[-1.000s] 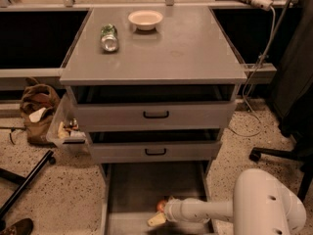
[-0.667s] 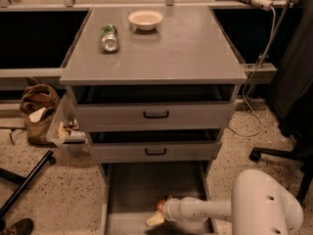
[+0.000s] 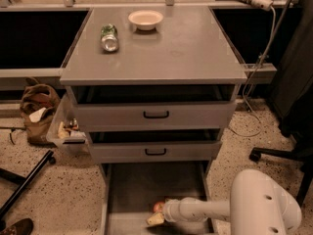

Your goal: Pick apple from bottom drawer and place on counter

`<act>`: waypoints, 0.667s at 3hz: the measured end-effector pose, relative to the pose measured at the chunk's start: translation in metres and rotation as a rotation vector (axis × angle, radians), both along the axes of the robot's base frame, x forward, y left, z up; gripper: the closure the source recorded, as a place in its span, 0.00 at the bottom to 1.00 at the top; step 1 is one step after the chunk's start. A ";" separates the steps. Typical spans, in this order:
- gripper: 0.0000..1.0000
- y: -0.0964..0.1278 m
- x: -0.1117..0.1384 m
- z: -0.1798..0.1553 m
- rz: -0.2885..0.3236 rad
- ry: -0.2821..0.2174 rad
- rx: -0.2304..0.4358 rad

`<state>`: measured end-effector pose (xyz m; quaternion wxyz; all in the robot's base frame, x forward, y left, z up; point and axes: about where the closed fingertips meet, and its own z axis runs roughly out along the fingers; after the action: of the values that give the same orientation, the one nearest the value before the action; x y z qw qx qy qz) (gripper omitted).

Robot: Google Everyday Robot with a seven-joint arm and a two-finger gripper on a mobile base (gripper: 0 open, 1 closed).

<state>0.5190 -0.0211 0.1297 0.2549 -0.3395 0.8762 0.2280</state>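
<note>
Apple point(image 3: 159, 207), small and reddish, lies on the grey floor of the bottom drawer point(image 3: 142, 185), which is pulled out toward the near edge of the scene. It sits near the middle of the drawer's width, slightly right of centre, in the near part of the floor.

The gripper point(image 3: 155, 219) is down inside the same drawer, reaching in from the right on a white arm point(image 3: 200, 210) that runs leftward from a large white rounded housing point(image 3: 264, 204) at the near right corner. Its pale yellowish tip lies just on the near side of the apple, touching it or very nearly so; the apple shows at the far edge of the tip, right where the arm ends. Whether the jaws are open, closed or gripping the fruit cannot be told from this view.

Above the bottom drawer, 2 shallower grey drawers stand partly open, the top drawer point(image 3: 205, 115) and the middle drawer point(image 3: 195, 151), each with 1 black handle at its centre.

The tabletop point(image 3: 181, 48) above them is a flat grey surface. A green-labelled can point(image 3: 109, 37) lies on its side at the far left, and a white bowl point(image 3: 145, 19) stands upright just to the right of it and farther back; the 2 are apart.

On the speckled floor point(image 3: 68, 190) to the left of the cabinet sit a brown bag point(image 3: 36, 109) and a clear bin point(image 3: 66, 131) against the cabinet's side. A black chair base point(image 3: 279, 153) stands to the right.
</note>
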 end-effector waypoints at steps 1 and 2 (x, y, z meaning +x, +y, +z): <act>0.43 0.000 0.000 0.000 0.000 0.000 0.000; 0.65 0.000 0.000 0.000 0.000 0.000 0.000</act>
<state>0.5190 -0.0211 0.1297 0.2549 -0.3395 0.8762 0.2281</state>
